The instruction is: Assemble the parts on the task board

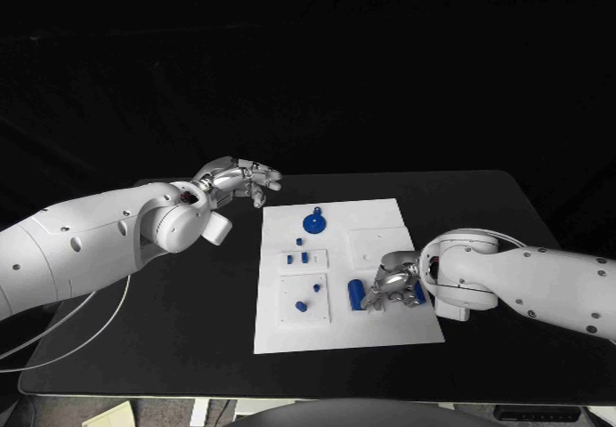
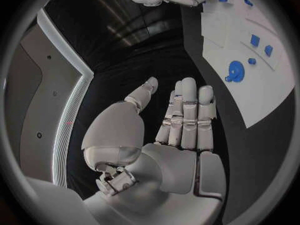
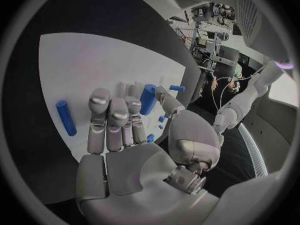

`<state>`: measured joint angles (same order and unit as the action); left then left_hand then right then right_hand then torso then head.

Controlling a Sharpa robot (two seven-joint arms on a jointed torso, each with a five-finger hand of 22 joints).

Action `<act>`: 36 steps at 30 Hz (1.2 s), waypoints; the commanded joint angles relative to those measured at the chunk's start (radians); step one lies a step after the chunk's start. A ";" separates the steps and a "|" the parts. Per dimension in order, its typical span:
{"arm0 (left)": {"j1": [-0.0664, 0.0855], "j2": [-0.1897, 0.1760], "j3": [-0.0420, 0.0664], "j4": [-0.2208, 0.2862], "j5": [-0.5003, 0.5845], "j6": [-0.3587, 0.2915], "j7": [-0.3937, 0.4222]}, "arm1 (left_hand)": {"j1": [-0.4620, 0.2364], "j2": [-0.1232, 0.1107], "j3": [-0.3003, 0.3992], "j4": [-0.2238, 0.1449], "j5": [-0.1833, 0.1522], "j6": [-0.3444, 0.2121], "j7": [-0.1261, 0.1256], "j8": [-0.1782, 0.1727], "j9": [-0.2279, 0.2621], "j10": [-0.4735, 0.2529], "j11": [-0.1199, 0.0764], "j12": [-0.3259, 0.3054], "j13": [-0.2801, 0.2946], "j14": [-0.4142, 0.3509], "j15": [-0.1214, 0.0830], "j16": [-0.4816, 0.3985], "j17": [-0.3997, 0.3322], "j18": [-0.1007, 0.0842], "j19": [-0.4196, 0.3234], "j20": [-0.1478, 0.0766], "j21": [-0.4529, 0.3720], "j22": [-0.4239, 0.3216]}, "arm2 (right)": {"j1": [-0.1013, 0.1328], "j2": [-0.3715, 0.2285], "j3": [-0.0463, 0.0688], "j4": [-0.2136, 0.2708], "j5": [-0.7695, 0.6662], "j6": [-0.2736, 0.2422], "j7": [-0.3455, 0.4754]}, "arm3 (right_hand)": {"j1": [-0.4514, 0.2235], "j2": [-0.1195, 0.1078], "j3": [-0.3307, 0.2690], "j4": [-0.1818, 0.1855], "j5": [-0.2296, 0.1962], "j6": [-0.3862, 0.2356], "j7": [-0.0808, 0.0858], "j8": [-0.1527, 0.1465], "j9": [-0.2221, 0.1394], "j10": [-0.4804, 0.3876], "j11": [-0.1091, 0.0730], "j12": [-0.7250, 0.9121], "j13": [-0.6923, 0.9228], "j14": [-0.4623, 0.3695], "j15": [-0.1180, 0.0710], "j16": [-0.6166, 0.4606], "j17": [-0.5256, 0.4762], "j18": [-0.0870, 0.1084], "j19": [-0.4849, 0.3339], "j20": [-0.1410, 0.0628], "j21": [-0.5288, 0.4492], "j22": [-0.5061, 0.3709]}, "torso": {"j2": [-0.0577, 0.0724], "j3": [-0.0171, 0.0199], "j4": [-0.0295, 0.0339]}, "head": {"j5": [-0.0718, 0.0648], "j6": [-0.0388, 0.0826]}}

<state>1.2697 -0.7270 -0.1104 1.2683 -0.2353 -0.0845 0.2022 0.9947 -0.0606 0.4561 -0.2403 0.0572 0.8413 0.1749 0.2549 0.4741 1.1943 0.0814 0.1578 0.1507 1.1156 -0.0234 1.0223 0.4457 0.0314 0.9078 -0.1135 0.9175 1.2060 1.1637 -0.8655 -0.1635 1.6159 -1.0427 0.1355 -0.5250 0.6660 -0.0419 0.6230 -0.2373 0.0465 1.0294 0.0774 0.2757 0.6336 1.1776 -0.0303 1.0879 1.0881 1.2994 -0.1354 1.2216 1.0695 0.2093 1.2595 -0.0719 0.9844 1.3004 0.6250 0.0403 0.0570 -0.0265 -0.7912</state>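
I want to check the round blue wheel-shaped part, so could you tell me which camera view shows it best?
The left wrist view: the wheel-shaped part lies unobstructed on the task board. The head view shows it smaller. I cannot pick it out in the right wrist view.

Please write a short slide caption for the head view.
Right hand reaches among blue parts on the white task board; left hand hovers open beside it.

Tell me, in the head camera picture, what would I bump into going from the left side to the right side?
Left hand → blue wheel-shaped part on the task board → upright blue cylinder → right hand, partly hiding another blue part.
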 commanded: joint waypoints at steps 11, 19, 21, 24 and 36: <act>0.000 0.000 0.000 0.002 0.001 0.009 0.009 | -0.004 0.002 0.000 0.007 -0.001 -0.001 0.002 0.007 -0.001 0.001 0.006 0.001 0.002 0.002 0.000 -0.007 0.002 0.081 -0.001 -0.007 -0.006 0.002 | 0.000 0.018 0.001 -0.018 -0.013 0.037 -0.030 | 0.002 -0.013 0.045 0.035 0.002 0.012 0.002 -0.004 0.001 0.012 -0.002 -0.005 0.004 0.006 -0.002 -0.007 0.005 0.053 0.008 0.006 0.001 0.001 | 0.000 -0.0004 0.0004 | 0.002 -0.005; 0.000 0.001 0.000 0.004 0.001 0.014 0.006 | -0.004 0.002 0.000 0.007 -0.001 -0.001 0.002 0.007 -0.001 0.001 0.006 0.001 0.002 0.002 0.000 -0.007 0.002 0.081 -0.001 -0.007 -0.006 0.002 | -0.003 0.037 0.000 -0.037 -0.009 0.056 -0.050 | 0.024 -0.025 0.078 0.027 0.003 0.010 0.003 -0.006 0.002 0.011 -0.001 -0.007 0.005 0.007 -0.001 -0.010 0.007 0.053 0.006 0.006 0.002 0.002 | 0.000 0.0006 -0.0001 | 0.004 -0.008; 0.000 0.000 0.000 0.004 0.001 0.015 0.006 | -0.004 0.002 0.000 0.007 -0.001 -0.001 0.002 0.007 -0.001 0.000 0.006 0.001 0.002 0.002 0.000 -0.007 0.002 0.081 -0.001 -0.007 -0.006 0.002 | -0.005 0.040 0.000 -0.041 -0.002 0.060 -0.055 | 0.028 -0.020 0.084 0.026 0.003 0.011 0.003 -0.006 0.002 0.011 -0.001 -0.007 0.006 0.008 0.000 -0.010 0.007 0.053 0.007 0.007 0.003 0.002 | 0.000 0.0007 -0.0002 | 0.004 -0.010; 0.000 0.000 0.000 0.004 0.001 0.015 0.006 | -0.004 0.002 0.000 0.007 -0.001 -0.002 0.002 0.007 -0.001 0.000 0.006 0.001 0.002 0.002 0.000 -0.007 0.003 0.081 -0.001 -0.007 -0.006 0.002 | -0.007 0.045 0.000 -0.049 -0.001 0.059 -0.055 | 0.034 -0.011 0.093 0.023 0.003 0.010 0.003 -0.007 0.002 0.011 -0.001 -0.007 0.006 0.008 0.000 -0.011 0.008 0.053 0.006 0.007 0.003 0.002 | 0.000 0.0008 -0.0006 | 0.005 -0.011; 0.000 -0.002 0.000 0.004 0.001 0.018 0.001 | -0.004 0.002 0.000 0.008 -0.001 -0.002 0.002 0.007 -0.002 0.000 0.006 0.001 0.002 0.002 0.000 -0.008 0.003 0.081 -0.001 -0.007 -0.006 0.002 | -0.017 0.054 -0.001 -0.066 -0.001 0.057 -0.062 | 0.032 -0.008 0.099 0.024 0.004 0.011 0.004 -0.007 0.002 0.011 0.000 -0.008 0.007 0.009 0.001 -0.012 0.008 0.053 0.007 0.009 0.003 0.002 | 0.000 0.0002 -0.0006 | 0.007 -0.011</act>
<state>1.2697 -0.7285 -0.1105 1.2702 -0.2353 -0.0834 0.1997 0.9947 -0.0606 0.4561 -0.2403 0.0572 0.8413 0.1748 0.2587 0.4734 1.1943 0.0814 0.1578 0.1511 1.1156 -0.0234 1.0184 0.4473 0.0314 0.9054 -0.1159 0.9175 1.2073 1.1556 -0.8088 -0.1569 1.5624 -1.0285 0.1862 -0.5438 0.6982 -0.0556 0.7173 -0.2144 0.0464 1.0419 0.0775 0.2757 0.6378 1.1849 -0.0304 1.0840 1.0938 1.3031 -0.1321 1.2140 1.0763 0.2163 1.2665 -0.0680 0.9832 1.3015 0.6250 0.0410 0.0566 -0.0196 -0.8020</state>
